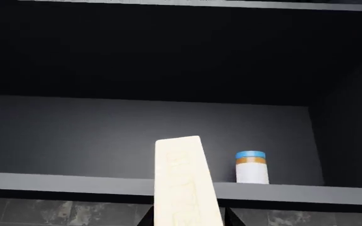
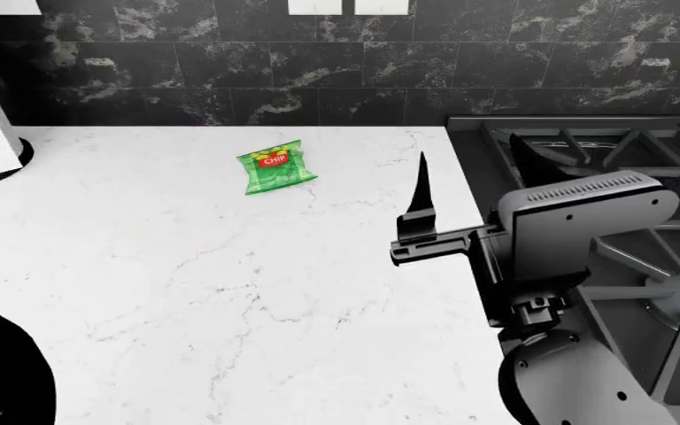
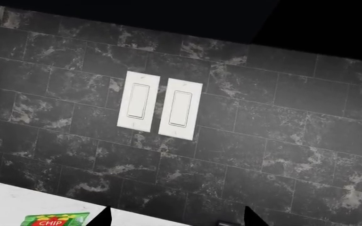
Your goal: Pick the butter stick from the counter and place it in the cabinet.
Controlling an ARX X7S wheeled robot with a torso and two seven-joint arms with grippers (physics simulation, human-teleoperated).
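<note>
Left wrist view: left gripper (image 1: 187,217) pinches butter stick (image 1: 186,183), bar raised end-first toward open cabinet (image 1: 105,136), likely so it clears shelf lip (image 1: 74,183) on entry. Small white jar, blue lid (image 1: 251,167), already on dark shelf, just beside bar's path.

Head view: white marble counter (image 2: 174,292) holds only green chip bag (image 2: 275,168); gas stovetop (image 2: 623,159) alongside. Right gripper (image 2: 423,208) idle over counter edge.

Right wrist view: jaws spread, holding nothing; black marble tile wall (image 3: 282,155), two light switches (image 3: 160,107).

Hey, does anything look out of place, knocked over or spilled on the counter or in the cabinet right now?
Nothing stands out. The chip bag lies flat on the counter, no spills. The small jar stands upright on the cabinet shelf, and the butter stick is held in the left gripper before it.
</note>
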